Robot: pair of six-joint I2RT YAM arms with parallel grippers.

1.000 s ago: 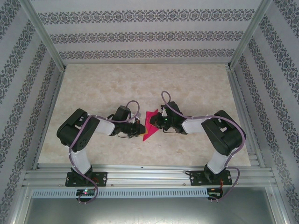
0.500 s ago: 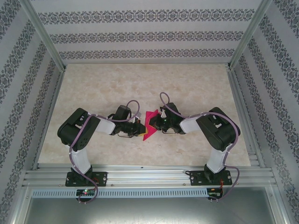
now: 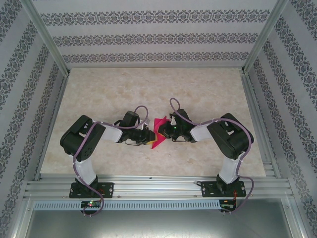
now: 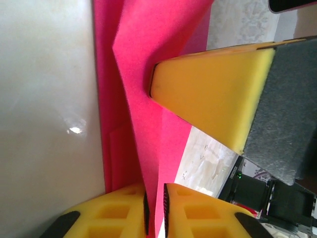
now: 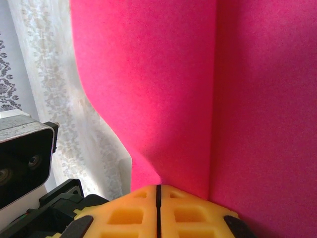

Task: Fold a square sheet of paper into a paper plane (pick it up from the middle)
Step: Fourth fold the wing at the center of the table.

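The square sheet of paper (image 3: 159, 130), magenta-pink and folded into layers with a raised ridge, lies on the table between both grippers. My left gripper (image 3: 150, 137) meets it from the left. In the left wrist view its jaws (image 4: 155, 208) stand a narrow crack apart, with the paper's ridge (image 4: 143, 74) running between the pads. My right gripper (image 3: 167, 130) comes in from the right, and one of its yellow fingers (image 4: 213, 89) lies against the fold. In the right wrist view its jaws (image 5: 158, 191) are shut on the paper (image 5: 173, 74) where the creases meet.
The pale marbled table (image 3: 148, 89) spreads out behind and beside the grippers. Patterned walls and metal frame posts (image 3: 49, 44) close it in. An aluminium rail (image 3: 158, 188) carrying both arm bases runs along the near edge.
My left gripper's jaws have parted a little around the paper ridge. The right arm's elbow has drifted slightly left. The paper stays between the two grippers.
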